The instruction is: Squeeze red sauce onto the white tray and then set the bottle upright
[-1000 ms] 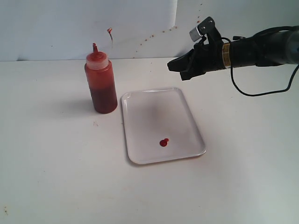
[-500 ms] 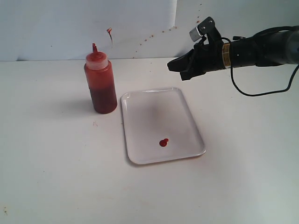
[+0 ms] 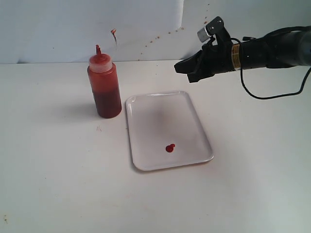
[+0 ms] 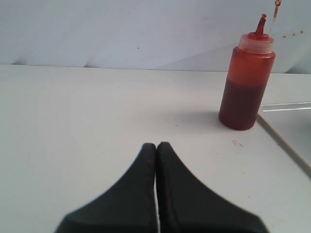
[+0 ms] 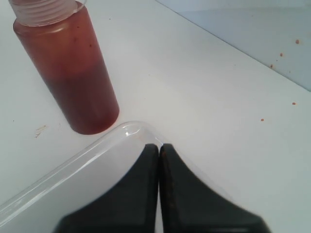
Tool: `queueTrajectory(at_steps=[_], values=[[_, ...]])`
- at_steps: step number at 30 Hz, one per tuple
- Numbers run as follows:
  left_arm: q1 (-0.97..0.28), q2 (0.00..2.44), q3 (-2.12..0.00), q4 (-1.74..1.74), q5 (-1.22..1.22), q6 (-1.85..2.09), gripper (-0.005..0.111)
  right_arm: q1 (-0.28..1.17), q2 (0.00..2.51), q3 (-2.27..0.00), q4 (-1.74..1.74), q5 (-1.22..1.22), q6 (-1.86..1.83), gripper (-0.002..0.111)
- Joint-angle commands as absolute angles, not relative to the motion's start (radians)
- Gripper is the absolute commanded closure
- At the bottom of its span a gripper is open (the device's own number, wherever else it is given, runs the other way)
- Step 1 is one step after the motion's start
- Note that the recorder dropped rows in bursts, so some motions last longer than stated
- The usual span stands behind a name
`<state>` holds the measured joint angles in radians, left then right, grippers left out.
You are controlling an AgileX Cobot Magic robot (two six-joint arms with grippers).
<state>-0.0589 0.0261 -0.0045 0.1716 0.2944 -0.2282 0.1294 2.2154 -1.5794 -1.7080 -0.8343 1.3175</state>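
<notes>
The bottle (image 3: 104,87) stands upright on the table just left of the white tray (image 3: 146,160), red contents inside, pale cap and red nozzle on top. A small blob of red sauce (image 3: 170,148) lies on the tray's near half. My right gripper (image 3: 181,67) hangs in the air beyond the tray's far right corner, shut and empty; its wrist view shows the bottle (image 5: 68,73) and the tray's corner (image 5: 127,130) past the gripper (image 5: 159,146). My left gripper (image 4: 156,145) is shut and empty, well above bare table, with the bottle (image 4: 247,82) ahead of it; the left arm is outside the exterior view.
A pale wall (image 3: 73,29) with small reddish specks (image 3: 114,32) backs the table. A black cable (image 3: 272,94) loops below the right arm. The tray's edge (image 4: 286,141) shows in the left wrist view.
The right arm has barely moved. The bottle, tray and sauce blob stay put.
</notes>
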Motion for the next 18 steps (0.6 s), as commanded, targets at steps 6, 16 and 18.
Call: queueTrajectory(at_steps=[6, 16, 18], values=[[-0.056, 0.026, 0.0, 0.167, 0.29, -0.231, 0.107, 0.132, 1.947, -1.585, -1.7, -0.833, 1.316, 0.108], [-0.056, 0.026, 0.0, 0.167, 0.288, -0.231, 0.107, 0.132, 1.538, -1.585, -1.7, -0.829, 1.316, 0.108], [-0.056, 0.026, 0.0, 0.167, 0.288, -0.231, 0.107, 0.132, 1.457, -1.585, -1.7, -0.826, 1.316, 0.108]])
